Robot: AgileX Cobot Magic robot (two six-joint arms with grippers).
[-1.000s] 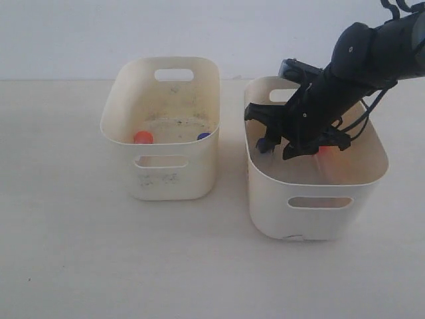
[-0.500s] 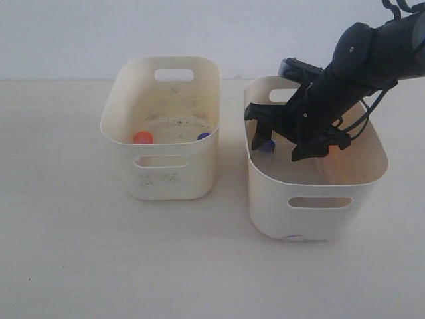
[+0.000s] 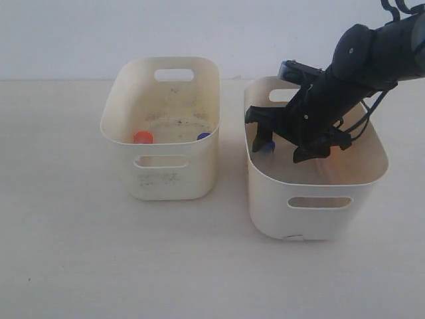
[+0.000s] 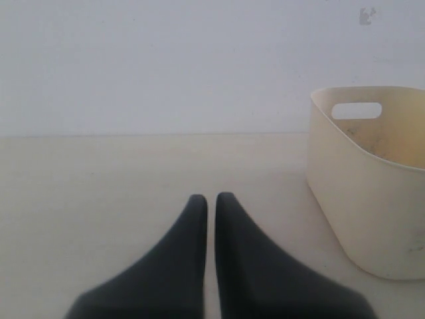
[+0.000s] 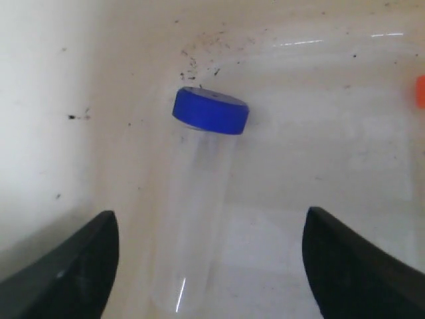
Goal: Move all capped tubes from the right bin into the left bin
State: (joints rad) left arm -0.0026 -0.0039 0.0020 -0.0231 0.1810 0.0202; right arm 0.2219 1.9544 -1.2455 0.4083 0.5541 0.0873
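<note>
Faint, illegible bluish smudges [image 3: 159,178] low on the left bin [image 3: 202,169]

Lab-like test bench, pale tabletop [image 3: 66,259], blank white wall [image 3: 80,33], blue-capped sample tube [image 5: 199,193] in cream bin [image 3: 312,222]

On the bench [image 3: 66,252], the left bin [image 3: 163,179] held two tubes [image 3: 143,137] [image 3: 204,135]; just right of it, the right bin [image 3: 319,212] held two tubes [image 5: 199,219].
</note>
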